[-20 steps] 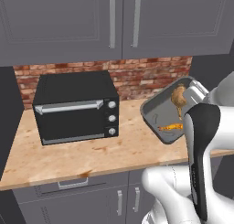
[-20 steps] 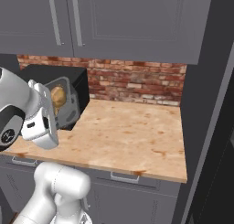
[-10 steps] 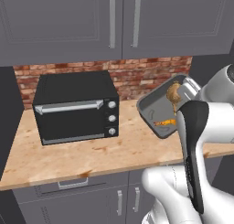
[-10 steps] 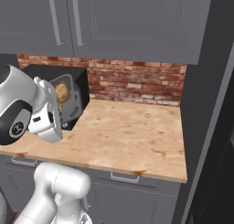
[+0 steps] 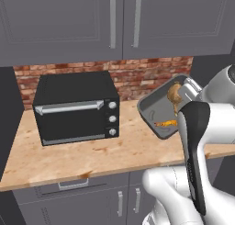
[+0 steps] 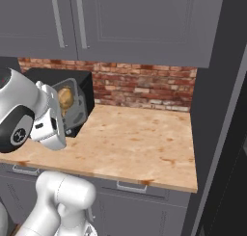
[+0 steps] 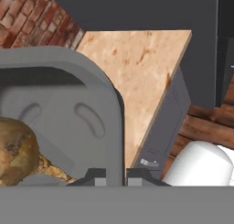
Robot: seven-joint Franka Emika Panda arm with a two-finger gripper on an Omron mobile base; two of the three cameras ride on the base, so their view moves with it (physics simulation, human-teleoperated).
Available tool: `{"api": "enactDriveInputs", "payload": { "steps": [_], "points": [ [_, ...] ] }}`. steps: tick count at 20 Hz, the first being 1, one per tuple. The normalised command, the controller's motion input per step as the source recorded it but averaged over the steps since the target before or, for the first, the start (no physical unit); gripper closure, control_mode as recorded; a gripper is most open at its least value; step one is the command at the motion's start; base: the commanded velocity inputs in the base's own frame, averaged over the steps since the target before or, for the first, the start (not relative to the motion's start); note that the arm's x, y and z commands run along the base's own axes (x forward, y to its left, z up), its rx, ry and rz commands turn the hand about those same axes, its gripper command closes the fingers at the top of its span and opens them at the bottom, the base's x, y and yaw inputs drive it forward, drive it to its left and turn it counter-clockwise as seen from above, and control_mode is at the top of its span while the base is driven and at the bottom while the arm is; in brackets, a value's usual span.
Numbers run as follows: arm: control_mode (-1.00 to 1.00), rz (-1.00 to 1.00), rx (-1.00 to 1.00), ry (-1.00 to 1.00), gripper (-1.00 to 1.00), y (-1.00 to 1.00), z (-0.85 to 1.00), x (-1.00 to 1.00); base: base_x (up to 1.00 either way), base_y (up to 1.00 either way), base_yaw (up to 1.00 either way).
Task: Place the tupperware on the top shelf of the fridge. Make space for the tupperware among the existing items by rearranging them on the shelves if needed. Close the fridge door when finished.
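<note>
Now | tupperware (image 5: 160, 110) tilted, lifted above surface (image 6: 140, 138) beside oven (image 5: 75, 108), rim clamped in jaws, partly hidden by arm | food inside blurry | since earlier: carried nearer the oven

Grey tupperware (image 6: 67, 102) with brown food raised beside black oven (image 6: 82, 85), above counter (image 6: 140, 143).

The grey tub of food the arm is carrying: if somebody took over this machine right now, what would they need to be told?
End effector: shut on the tupperware's rim.
Tupperware: grey, food inside, tilted, held in the air above the wooden counter, right of the black toaster oven.
Done: tupperware picked up.
Left: carry it to the fridge, make room on the top shelf if needed, set it there, close the door.
</note>
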Motion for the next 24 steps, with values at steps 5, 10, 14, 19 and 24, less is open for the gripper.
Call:
{"api": "enactDriveInputs", "payload": {
  "steps": [5, 10, 14, 19, 24],
  "points": [
    [1.00, 0.00, 0.00, 0.00, 1.00, 0.00, 0.00, 0.00, -0.05, 0.00, 0.00],
    [1.00, 0.00, 0.00, 0.00, 1.00, 0.00, 0.00, 0.00, -0.29, -0.10, -0.01],
    [1.00, 0.00, 0.00, 0.00, 1.00, 0.00, 0.00, 0.00, -0.58, -0.30, -0.06],
    [1.00, 0.00, 0.00, 0.00, 1.00, 0.00, 0.00, 0.00, -0.69, -0.30, -0.08],
    [1.00, 0.00, 0.00, 0.00, 1.00, 0.00, 0.00, 0.00, -0.44, -0.36, -0.23]
  ]
}}
